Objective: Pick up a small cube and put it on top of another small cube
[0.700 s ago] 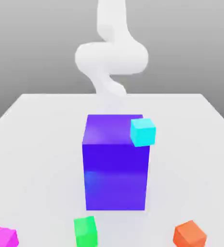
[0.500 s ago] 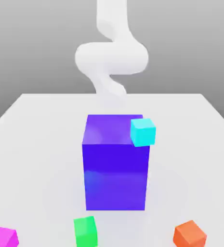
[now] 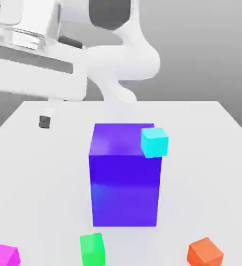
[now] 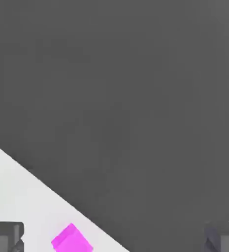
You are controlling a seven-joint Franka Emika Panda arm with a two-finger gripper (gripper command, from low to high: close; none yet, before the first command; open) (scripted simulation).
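Note:
The small cube (image 3: 4, 255), bright magenta-pink, lies on the white table (image 3: 211, 140) at the front corner on the exterior view's left. It also appears in the hand view (image 4: 72, 239), between and beyond the fingers. My gripper (image 4: 115, 240) is open, its two dark fingertips (image 4: 5, 236) standing far apart with nothing between them. In the exterior view the white hand (image 3: 34, 62) hangs high at the upper left, with one dark fingertip (image 3: 44, 121) above the table's far left part, well away from the magenta cube.
A big blue-purple block (image 3: 125, 176) stands mid-table, with a cyan cube (image 3: 154, 142) at its top right corner. A green cube (image 3: 92, 249) and an orange cube (image 3: 205, 253) lie along the front edge. The table's edge (image 4: 47, 184) shows in the hand view.
The hand has swung into the exterior view at the upper left, where only the arm's white links showed before. No cube has moved.

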